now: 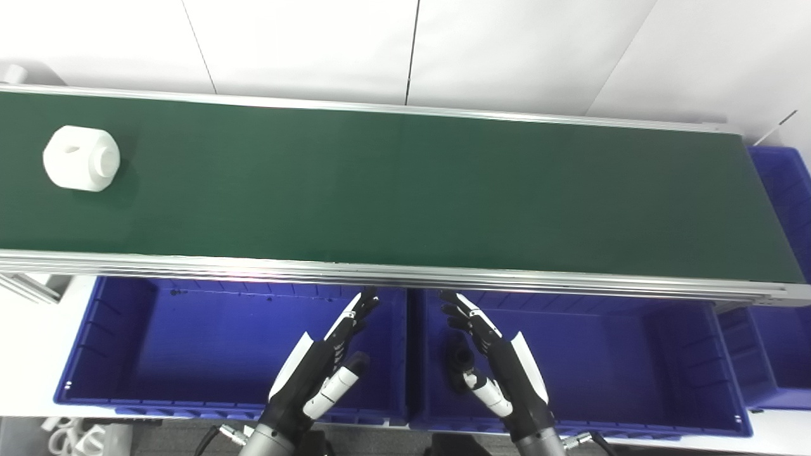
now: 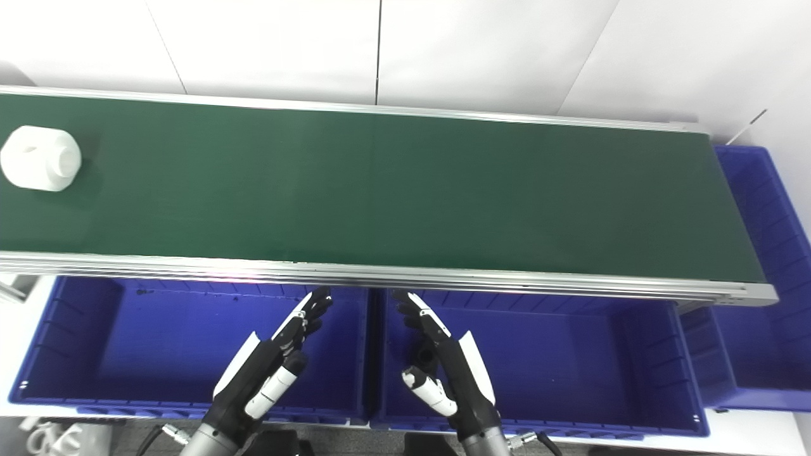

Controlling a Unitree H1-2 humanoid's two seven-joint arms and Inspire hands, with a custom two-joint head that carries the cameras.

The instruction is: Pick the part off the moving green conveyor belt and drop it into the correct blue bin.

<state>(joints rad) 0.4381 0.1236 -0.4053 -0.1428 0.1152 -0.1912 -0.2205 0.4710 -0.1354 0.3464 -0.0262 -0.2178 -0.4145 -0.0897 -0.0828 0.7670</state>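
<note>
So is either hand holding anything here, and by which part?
Nothing held: left hand and right hand are open above the bins; the white part lies untouched on the belt.

You see a chunky white plastic part [image 1: 81, 158], with a round collar on a faceted body, lying on its side at the far left of the dark green conveyor belt [image 1: 405, 190]. Below the belt's near edge sit the left deep blue plastic bin [image 1: 114, 335] and the right deep blue plastic bin [image 1: 633, 354], side by side.

blk/wht hands [image 1: 317, 373], silver wrists, cables
</note>
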